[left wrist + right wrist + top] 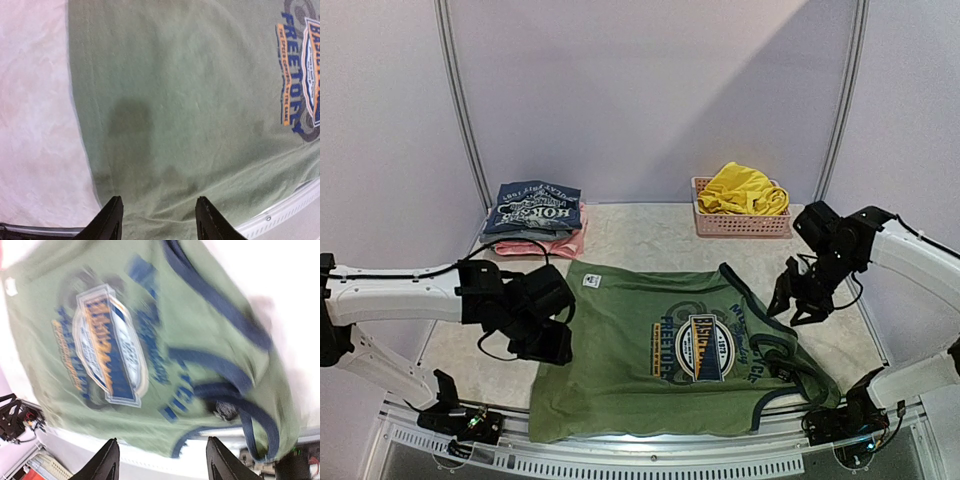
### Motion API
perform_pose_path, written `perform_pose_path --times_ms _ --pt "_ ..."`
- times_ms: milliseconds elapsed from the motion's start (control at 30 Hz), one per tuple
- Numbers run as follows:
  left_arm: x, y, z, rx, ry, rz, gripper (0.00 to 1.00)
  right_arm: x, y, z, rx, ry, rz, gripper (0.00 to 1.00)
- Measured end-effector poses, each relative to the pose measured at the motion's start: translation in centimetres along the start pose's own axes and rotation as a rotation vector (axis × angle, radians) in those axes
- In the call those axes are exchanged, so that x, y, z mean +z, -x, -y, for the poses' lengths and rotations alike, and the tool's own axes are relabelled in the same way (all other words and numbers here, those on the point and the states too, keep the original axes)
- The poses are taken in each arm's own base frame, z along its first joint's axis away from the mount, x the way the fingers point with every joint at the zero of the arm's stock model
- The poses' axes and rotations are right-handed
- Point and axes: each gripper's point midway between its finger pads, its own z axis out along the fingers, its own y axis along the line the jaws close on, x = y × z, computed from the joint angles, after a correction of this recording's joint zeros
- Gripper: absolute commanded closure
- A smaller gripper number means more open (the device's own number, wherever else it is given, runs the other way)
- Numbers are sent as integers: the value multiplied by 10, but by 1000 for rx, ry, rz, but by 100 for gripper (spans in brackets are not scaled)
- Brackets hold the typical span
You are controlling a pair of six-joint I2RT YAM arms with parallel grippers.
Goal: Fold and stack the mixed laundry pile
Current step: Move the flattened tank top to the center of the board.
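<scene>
In the top view the olive-green sleeveless shirt (pixel 670 350) lies spread flat, logo up, across the lower middle of the table (pixel 650 235). Its dark-trimmed armholes lie toward the lower right and its near edge reaches the table's front rail.

The left arm reaches in level from the left edge of the frame, its wrist bent down. The left gripper (pixel 548 340) hangs over the shirt's left border. In the left wrist view its fingers (pixel 111 220) stand spread with nothing between them, plain green cloth under them and bare tabletop at the left.

The right arm comes in from the right edge, elbow high and forearm sloping down and inward. The right gripper (pixel 805 300) is poised above the table just beside the shirt's upper right corner. The right wrist view is blurred, yet its fingers (pixel 107 462) show wide apart and empty, above the logo and trim.

The yellow shorts (pixel 742 190) lie heaped in the pink basket (pixel 740 225) at the upper right. A folded stack of garments (pixel 533 207) sits at the upper left.
</scene>
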Motion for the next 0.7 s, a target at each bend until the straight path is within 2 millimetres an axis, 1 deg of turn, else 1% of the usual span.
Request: perform_pose_path --times_ms 100,167,267,533,700 --pt "-2 22 -13 -35 15 8 50 -7 27 -23 -36 26 54 44" --pt "-1 41 -16 -34 17 9 51 -3 44 -35 -49 34 72 46" --pt "3 65 -19 -20 21 2 52 11 71 -52 -56 37 86 48" --pt "24 113 -22 4 7 -38 55 47 141 -93 -62 39 135 51" --pt "33 140 -29 -9 -3 -44 56 70 174 -110 -79 35 145 52"
